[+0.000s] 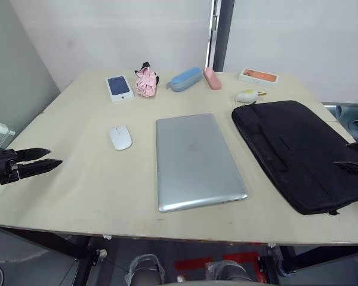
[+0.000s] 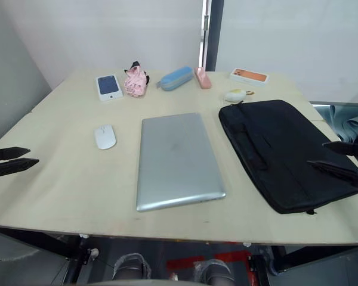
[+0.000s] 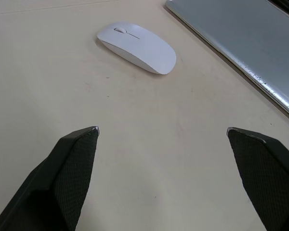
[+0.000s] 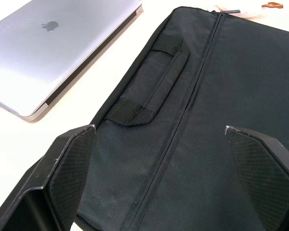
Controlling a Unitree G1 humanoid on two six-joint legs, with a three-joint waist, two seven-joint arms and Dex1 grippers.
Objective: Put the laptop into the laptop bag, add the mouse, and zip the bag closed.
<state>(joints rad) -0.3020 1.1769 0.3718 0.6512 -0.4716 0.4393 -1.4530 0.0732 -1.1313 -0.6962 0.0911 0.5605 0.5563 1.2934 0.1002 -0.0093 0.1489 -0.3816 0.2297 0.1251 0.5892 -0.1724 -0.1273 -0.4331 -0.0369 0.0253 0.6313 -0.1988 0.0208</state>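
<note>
The silver laptop (image 1: 197, 159) lies shut and flat in the middle of the table. To its left rests the small white mouse (image 1: 120, 137). The black laptop bag (image 1: 301, 153) lies flat on the right, zipper shut along its top, with a white plush duck charm (image 1: 248, 96) at its far corner. My left gripper (image 1: 46, 159) hovers open over the table's left edge, pointing toward the mouse (image 3: 137, 45). My right gripper (image 2: 331, 158) hangs open over the bag's near right end, its fingers (image 4: 62, 168) spread short of the bag's zipper (image 4: 176, 130) and strap handle (image 4: 149, 82).
Along the far edge stand a boxed phone (image 1: 119, 87), a pink cloth bundle (image 1: 147, 81), a blue case (image 1: 185, 78), a pink case (image 1: 212, 78) and an orange box (image 1: 259, 77). Bare tabletop (image 1: 83, 185) lies between my left gripper and the laptop.
</note>
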